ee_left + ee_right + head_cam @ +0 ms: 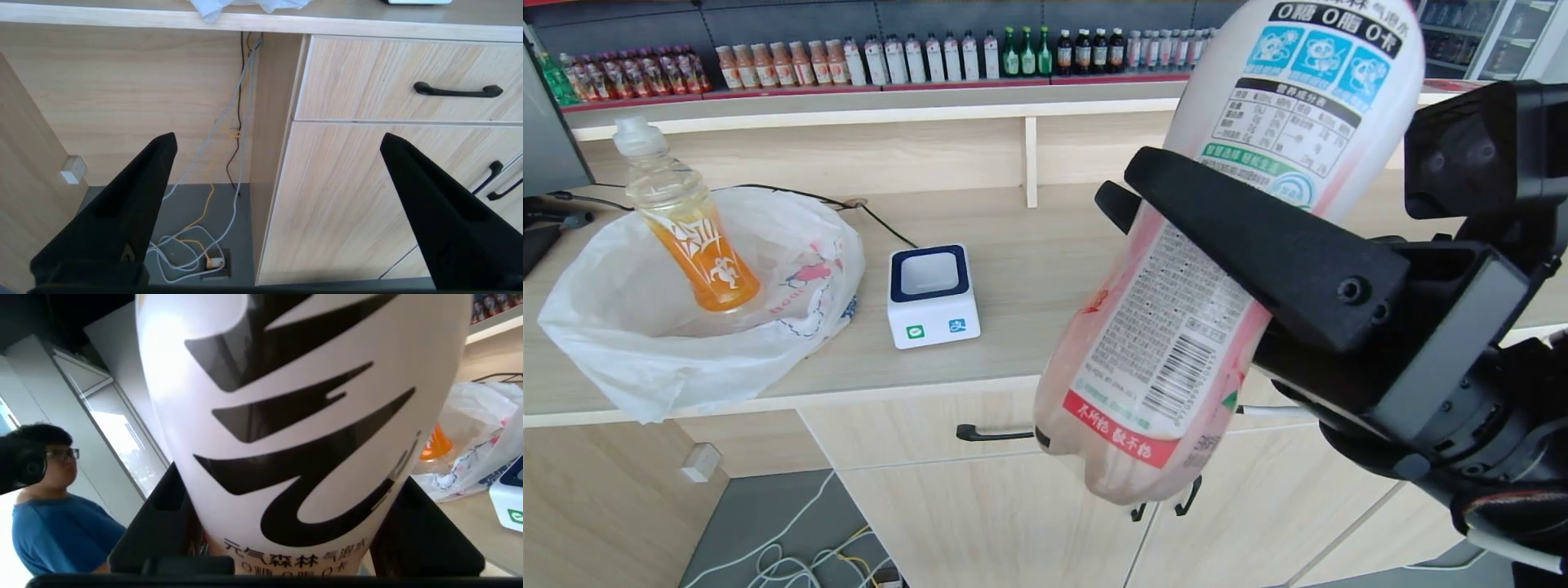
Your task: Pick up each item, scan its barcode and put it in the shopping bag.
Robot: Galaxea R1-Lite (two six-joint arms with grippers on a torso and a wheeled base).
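The pink bottle (1168, 327) tilts base-down, clamped across its middle by the right pincer (1125, 184). Left of that pincer the scanner (931, 294) sits on the desk (1029, 269). Farther left, the shopping bag (621, 327) holds an orange bottle (690, 229). The left pincer (278, 212) gapes wide and empty before the cabinet (368, 188).

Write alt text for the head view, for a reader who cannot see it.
The right end effector grips a tilted pale pink bottle close to the camera, barcode facing it. On the wooden counter behind sit a white scanner and, left of it, a plastic bag holding an orange bottle.
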